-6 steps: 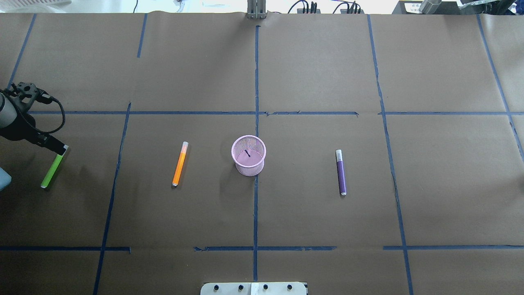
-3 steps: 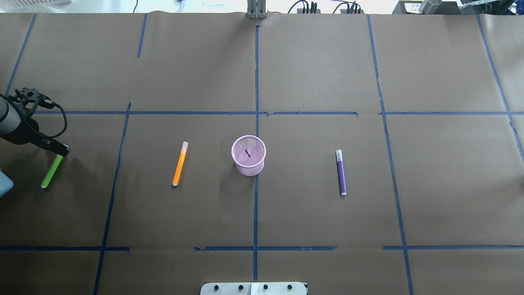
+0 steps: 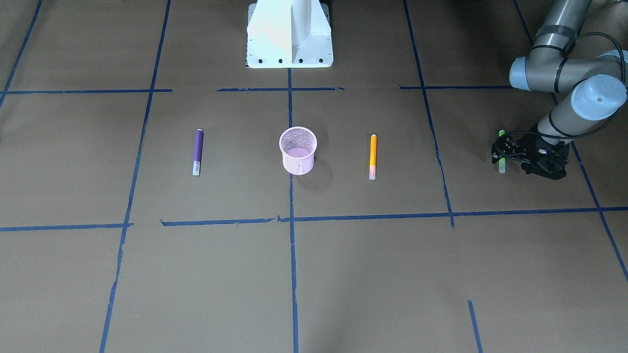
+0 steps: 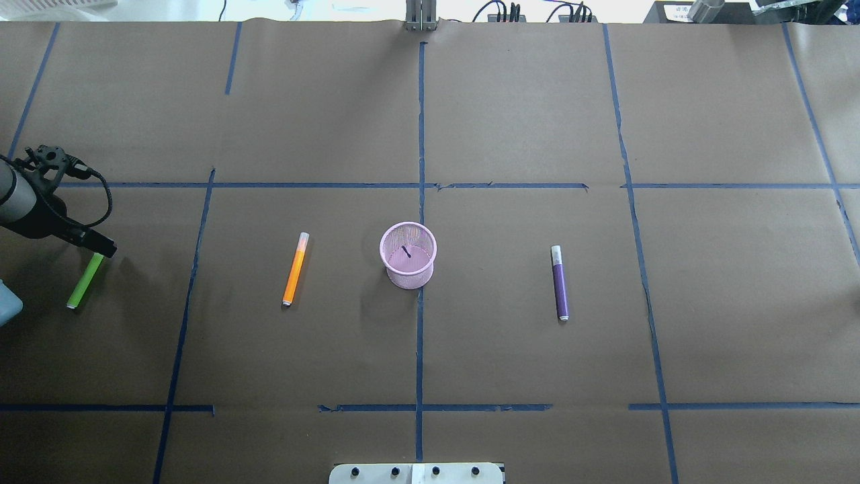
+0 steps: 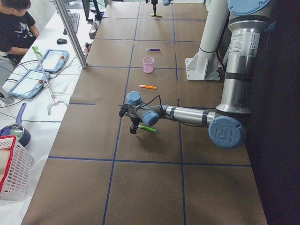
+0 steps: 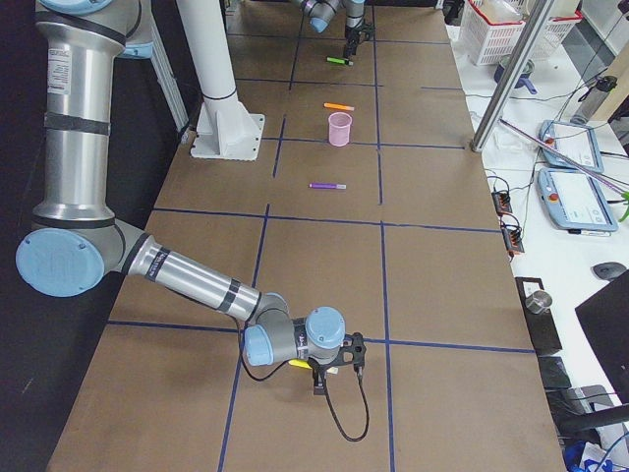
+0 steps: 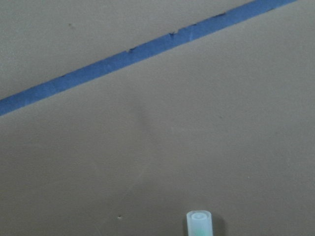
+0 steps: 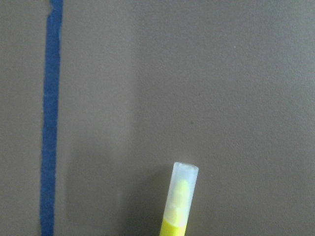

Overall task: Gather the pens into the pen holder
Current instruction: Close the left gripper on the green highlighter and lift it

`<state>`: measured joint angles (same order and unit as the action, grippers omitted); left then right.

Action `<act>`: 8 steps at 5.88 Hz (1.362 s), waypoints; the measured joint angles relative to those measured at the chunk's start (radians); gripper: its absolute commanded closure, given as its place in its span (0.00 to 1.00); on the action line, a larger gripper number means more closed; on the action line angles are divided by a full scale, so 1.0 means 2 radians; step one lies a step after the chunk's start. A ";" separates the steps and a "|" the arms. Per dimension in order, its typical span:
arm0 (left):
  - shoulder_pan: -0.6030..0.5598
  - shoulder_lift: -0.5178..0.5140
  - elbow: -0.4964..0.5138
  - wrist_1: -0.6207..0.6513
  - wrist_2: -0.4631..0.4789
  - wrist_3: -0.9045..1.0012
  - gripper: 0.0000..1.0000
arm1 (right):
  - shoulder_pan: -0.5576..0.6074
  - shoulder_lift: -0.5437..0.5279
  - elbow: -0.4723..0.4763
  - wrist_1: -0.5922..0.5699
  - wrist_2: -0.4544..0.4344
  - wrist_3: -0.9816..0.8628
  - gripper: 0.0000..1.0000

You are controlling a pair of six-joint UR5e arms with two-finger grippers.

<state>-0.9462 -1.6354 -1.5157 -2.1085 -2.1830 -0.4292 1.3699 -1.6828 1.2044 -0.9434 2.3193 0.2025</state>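
While four pens (image 4: 295, 269) (image 4: 560, 282) (image 4: 84, 282) (image 8: 178, 206) lie flat, one holder (image 4: 408, 275) (pink).

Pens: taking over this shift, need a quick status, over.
Left gripper at cap end of green pen, grip unconfirmed. Right gripper by yellow pen, state unclear. Pen holder holds no pens; orange pen, purple pen flat either side. Nothing between.

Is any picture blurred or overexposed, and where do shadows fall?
Overhead view: sharp, washed out beyond the table; the pen holder casts a soft shadow lower left. Left wrist view: slightly soft at the green pen. Right wrist view: yellow pen crisp, dim shadow on its left.
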 measured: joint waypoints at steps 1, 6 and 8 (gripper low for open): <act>0.001 0.000 0.000 0.000 0.000 0.000 0.55 | 0.000 0.000 0.000 0.000 0.000 0.000 0.00; 0.001 0.000 -0.002 0.000 0.000 0.001 1.00 | 0.000 0.000 0.000 0.000 0.001 0.000 0.00; -0.002 -0.001 -0.032 0.010 -0.003 0.004 1.00 | 0.000 0.000 0.000 0.000 0.001 0.000 0.00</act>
<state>-0.9503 -1.6373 -1.5794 -2.0884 -2.1887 -0.4219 1.3699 -1.6828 1.2052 -0.9434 2.3214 0.2025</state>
